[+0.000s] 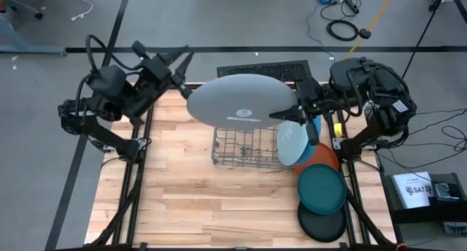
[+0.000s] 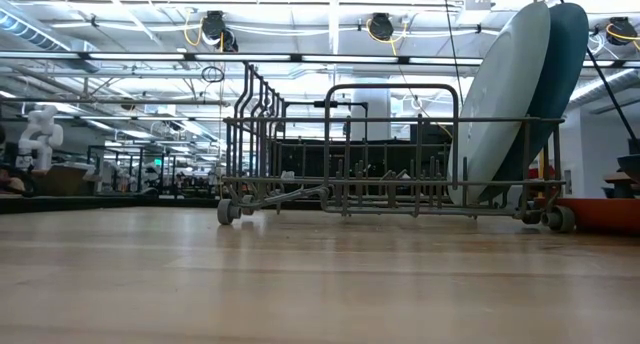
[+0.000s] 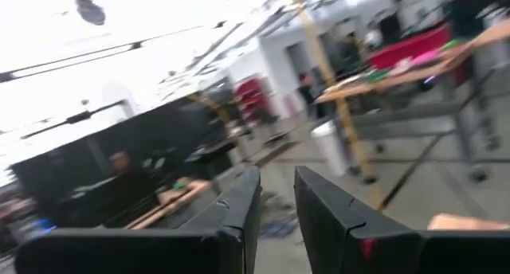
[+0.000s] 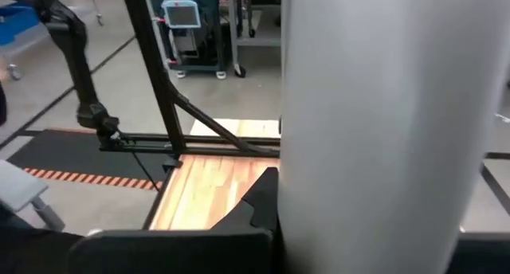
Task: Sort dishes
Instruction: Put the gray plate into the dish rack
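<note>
1. The grey plate (image 1: 239, 100), a large, smooth, matte oval-looking disc with a small pale mark near its middle, was held in the air above the far side of the wire dish rack (image 1: 244, 147), flat face up toward the high camera.
2. The right gripper (image 1: 286, 114) pinched that plate at its right rim, jaws closed on the edge; in the right wrist view the plate (image 4: 382, 131) filled most of the frame as a pale, plain surface beside one dark finger (image 4: 259, 202).
3. A pale blue plate (image 1: 291, 143) stood on edge in the right end of the rack, with a darker blue plate (image 2: 562, 84) leaning just behind it; in the low view both rose well above the rack's thin metal bars.
4. On the counter (image 1: 182, 192) to the right of the rack lay an orange plate (image 1: 325, 157), partly covered by a round teal plate (image 1: 322, 189), and a glossy black plate (image 1: 322, 224) lay nearest the front edge, overlapped by the teal one.
5. The rack was an open grid of thin grey wire with upright loops.
6. The counter was of pale, striped wooden planks.
7. The left gripper (image 1: 182, 60) hovered off the counter's far left corner, its dark, angular jaws parted narrowly and empty.
</note>
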Motion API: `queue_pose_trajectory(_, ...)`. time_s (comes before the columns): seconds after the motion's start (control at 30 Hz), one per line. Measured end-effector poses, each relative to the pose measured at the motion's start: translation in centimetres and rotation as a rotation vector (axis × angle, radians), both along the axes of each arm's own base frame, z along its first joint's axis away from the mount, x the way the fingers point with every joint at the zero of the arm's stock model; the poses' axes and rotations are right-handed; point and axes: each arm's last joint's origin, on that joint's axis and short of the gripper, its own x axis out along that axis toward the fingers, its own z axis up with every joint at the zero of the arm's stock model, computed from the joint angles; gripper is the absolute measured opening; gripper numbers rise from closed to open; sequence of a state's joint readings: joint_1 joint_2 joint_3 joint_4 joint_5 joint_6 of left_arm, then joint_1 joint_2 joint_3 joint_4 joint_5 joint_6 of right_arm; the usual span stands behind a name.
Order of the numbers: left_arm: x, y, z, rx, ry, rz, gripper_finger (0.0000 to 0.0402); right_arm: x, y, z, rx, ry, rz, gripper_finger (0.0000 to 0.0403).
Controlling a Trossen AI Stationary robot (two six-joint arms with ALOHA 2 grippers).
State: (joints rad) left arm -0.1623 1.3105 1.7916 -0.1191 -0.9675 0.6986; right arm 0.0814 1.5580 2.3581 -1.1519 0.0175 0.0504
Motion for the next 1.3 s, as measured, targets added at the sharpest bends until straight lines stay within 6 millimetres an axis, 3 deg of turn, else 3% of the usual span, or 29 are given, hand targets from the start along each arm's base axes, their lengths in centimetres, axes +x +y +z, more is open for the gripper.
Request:
queue_pose_trajectory(0.4, 0.0, 3.6, -0.1, 0.022, 0.061, 0.237, 0.0081, 2.0, 3.1, -1.6, -0.01, 0.093, 0.061, 0.0004)
queue_pose_trajectory(0.63, -1.3, 4.9, 1.0, 0.056, 0.055, 0.366, 0.0081, 3.2, 2.9, -4.8, -0.033, 0.338, -0.207, 0.0004)
queue_pose_trajectory(0.77, -2.5, 4.6, 1.6, 0.047, -0.022, 0.315, 0.0081, 3.3, 2.0, -6.1, -0.007, 0.441, -0.426, 0.0004)
queue_pose_trajectory(1.0, -1.8, 4.2, 0.7, -0.001, -0.038, 0.185, 0.0081, 3.6, 1.8, -6.5, 0.119, 0.387, -0.654, 0.0007)
queue_pose_trajectory(1.1, -1.1, 3.9, -0.4, -0.053, 0.003, 0.067, 0.0081, 3.8, 2.4, -7.0, 0.158, 0.366, -0.719, 0.0008)
queue_pose_trajectory(1.3, -0.3, 3.3, -3.8, -0.189, 0.252, -0.209, 0.0081, 4.2, 5.1, -9.1, 0.235, 0.305, -0.867, 0.0009)
